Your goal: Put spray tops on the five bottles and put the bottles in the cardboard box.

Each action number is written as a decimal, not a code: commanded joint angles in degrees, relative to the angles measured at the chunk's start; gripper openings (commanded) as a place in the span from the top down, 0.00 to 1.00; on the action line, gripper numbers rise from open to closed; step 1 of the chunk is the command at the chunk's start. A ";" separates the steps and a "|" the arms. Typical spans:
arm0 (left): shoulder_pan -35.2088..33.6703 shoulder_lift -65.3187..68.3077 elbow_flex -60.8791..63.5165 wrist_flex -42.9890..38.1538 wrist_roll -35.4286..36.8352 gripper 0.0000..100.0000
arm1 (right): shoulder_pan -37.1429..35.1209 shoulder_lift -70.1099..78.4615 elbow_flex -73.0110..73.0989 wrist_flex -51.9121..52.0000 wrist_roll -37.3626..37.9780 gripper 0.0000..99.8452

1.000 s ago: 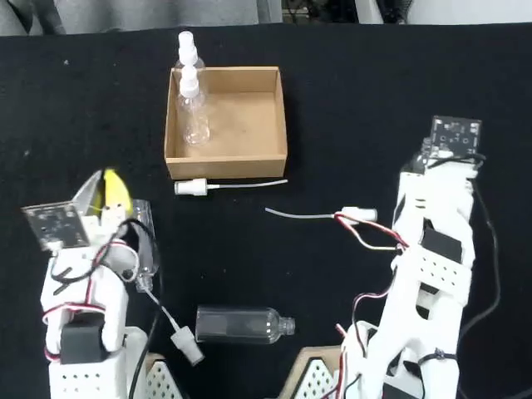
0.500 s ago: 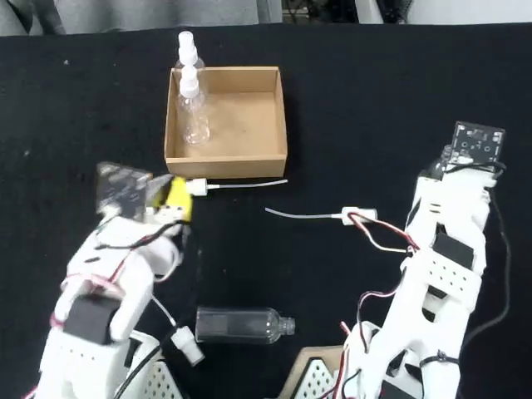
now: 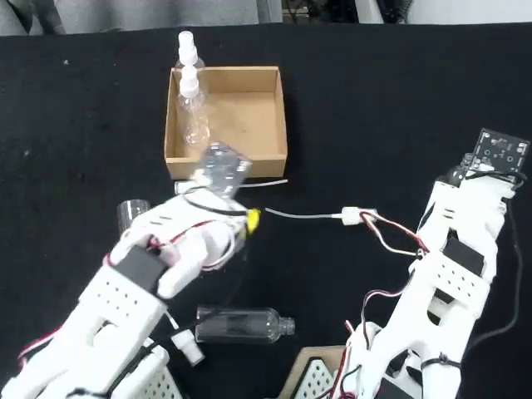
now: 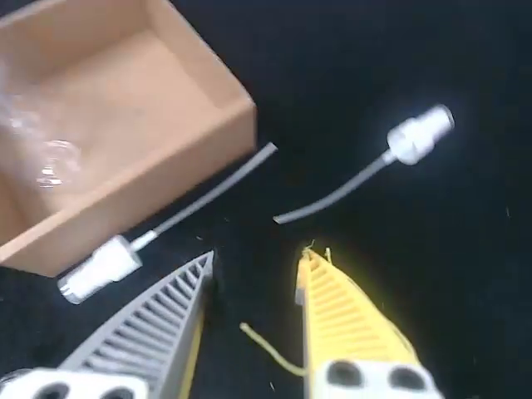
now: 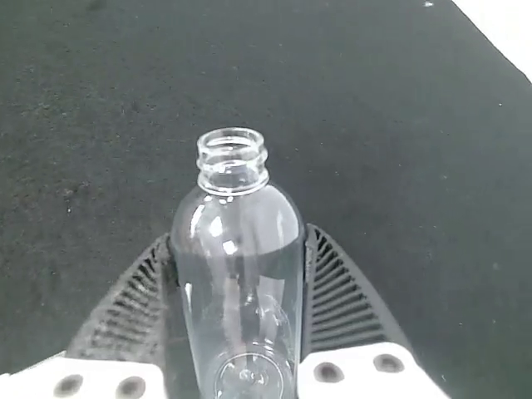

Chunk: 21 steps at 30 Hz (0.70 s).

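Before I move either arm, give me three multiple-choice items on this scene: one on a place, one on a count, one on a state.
1. Relative to the cardboard box, the bottle lying on its side is:
A) inside it
B) outside it, on the table between the arms' bases
C) balanced on its rim

2. How many loose spray tops lie ahead of the left pincer in its wrist view?
A) none
B) two
C) five

3. The right pincer is:
A) open and empty
B) shut on a cloth
C) shut on a bottle with no top

Answers:
1 B: the high view shows it flat on the black surface, apart from the box.
2 B: one lies by the box wall, the second farther off.
3 C: both fingers press the clear body, and the neck is open.
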 commanded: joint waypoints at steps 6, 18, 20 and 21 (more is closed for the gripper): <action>6.55 18.29 -15.34 -0.18 -3.69 0.85 | 4.92 -0.04 -4.26 -1.49 -3.16 0.99; 10.68 42.64 -33.71 0.26 -3.69 0.79 | 8.88 -10.33 -2.68 2.02 -3.87 0.99; 11.47 45.89 -36.79 0.35 -5.54 0.79 | 9.49 -12.53 -1.80 2.02 -3.87 0.99; 12.18 47.47 -38.20 0.44 -6.68 0.79 | 9.49 -13.23 -1.54 2.02 -3.87 0.99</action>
